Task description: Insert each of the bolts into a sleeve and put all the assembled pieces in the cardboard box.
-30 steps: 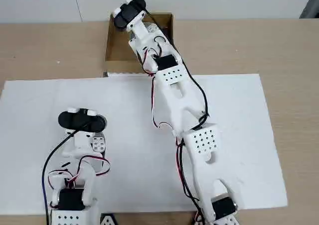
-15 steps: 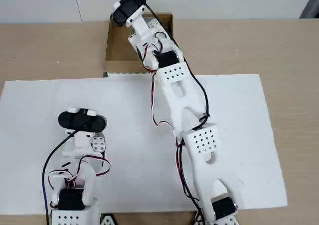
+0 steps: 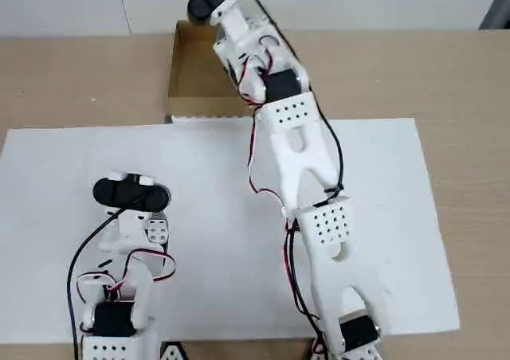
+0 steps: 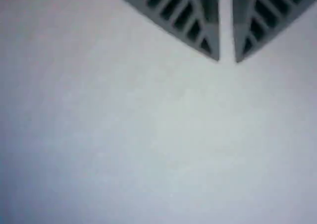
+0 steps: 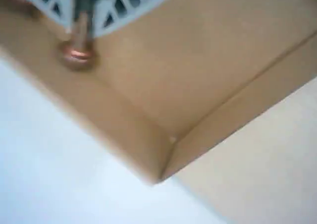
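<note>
The right gripper (image 5: 80, 29) hangs above the cardboard box (image 3: 190, 97), at the far side of the bench. Its fingers are clamped on a bolt (image 5: 78, 50), long axis pointing down toward the box floor. The left gripper (image 4: 227, 59) has its fingers together, empty, over the white sheet (image 3: 199, 217).

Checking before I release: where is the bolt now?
In the right wrist view, the bolt hangs from the right gripper above the cardboard box floor.

Cardboard box (image 3: 191, 73): plain tan. Counter (image 3: 446, 73): pale wood-brown. Paper sheet (image 3: 207, 185): white. Arms (image 3: 303, 161): white, black motors (image 3: 283, 85), red-and-black wires (image 3: 143, 256). Left pincer (image 4: 226, 55), right pincer (image 5: 81, 28): grey, slatted pattern. Bolt (image 5: 77, 50): coppery.
</note>
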You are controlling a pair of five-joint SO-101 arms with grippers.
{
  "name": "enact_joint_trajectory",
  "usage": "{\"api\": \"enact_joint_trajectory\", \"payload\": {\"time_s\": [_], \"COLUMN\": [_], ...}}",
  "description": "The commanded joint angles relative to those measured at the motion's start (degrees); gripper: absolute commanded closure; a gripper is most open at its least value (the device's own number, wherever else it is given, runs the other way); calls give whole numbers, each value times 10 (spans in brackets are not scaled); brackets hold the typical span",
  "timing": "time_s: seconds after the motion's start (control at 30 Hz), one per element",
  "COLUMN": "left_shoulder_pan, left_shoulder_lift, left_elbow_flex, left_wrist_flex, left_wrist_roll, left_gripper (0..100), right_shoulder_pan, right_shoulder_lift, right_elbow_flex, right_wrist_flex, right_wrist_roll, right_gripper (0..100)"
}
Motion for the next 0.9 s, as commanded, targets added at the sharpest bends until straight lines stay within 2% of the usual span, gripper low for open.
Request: {"api": "enact_joint_trajectory", "payload": {"time_s": [0.0,0.13,0.3,0.43,0.57,0.87], "left_shoulder_pan": [-4,-4,-4,-4,-4,-4], "left_shoulder_lift": [-6,-6,-6,-6,-6,-6], "left_elbow_flex": [-2,-2,-2,-2,-2,-2], "left_wrist_flex": [2,2,2,2,2,2], "left_wrist_roll": [-4,-4,-4,-4,-4,-4], "left_gripper": [994,994,994,994,994,994], "right_shoulder_pan": [13,27,51,86,147,248], "right_shoulder_lift": [-37,-90,-192,-260,-311,-439], "right_elbow_flex": [-112,-113,-111,-111,-111,-110], "right_wrist_flex": [80,182,322,421,435,440], "right_wrist_roll": [2,-7,-84,-91,-118,-120], "right_gripper": [996,996,996,996,996,996]}}
